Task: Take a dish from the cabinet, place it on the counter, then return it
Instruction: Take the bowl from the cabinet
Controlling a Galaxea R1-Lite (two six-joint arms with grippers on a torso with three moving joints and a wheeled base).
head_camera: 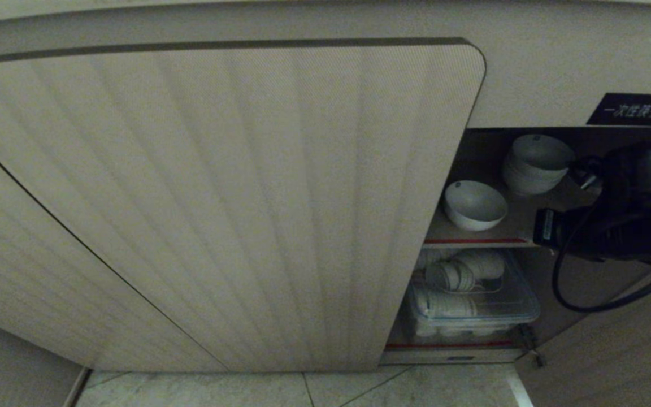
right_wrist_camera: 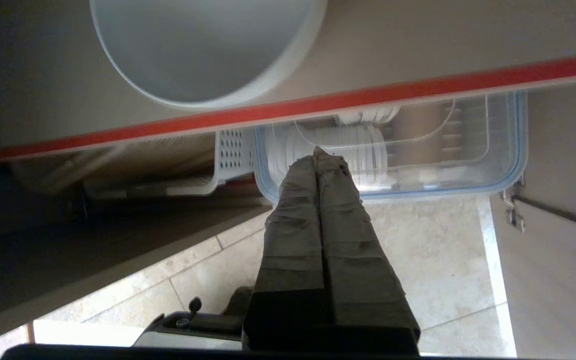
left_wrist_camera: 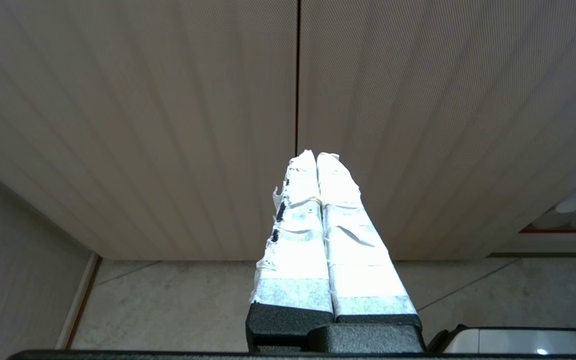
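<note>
The bowl [head_camera: 475, 204] is seen on the upper shelf [head_camera: 475, 242] of the open cabinet [head_camera: 218, 198], centre-right of the head view, apart from the stack of bowls [head_camera: 534, 164] behind it; nothing is held. The right gripper [right_wrist_camera: 318, 152] is seen at the shelf edge, fingers pressed together, empty; the left gripper [left_wrist_camera: 315, 156] is parked low, fingers together. Whether the bowl was already returned cannot be told; no bench is in view.

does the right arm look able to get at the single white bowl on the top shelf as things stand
Probably yes: the cabinet stands open there, and the shut right end effector hangs just before the shelf edge, nothing between it and the bowl.
</note>
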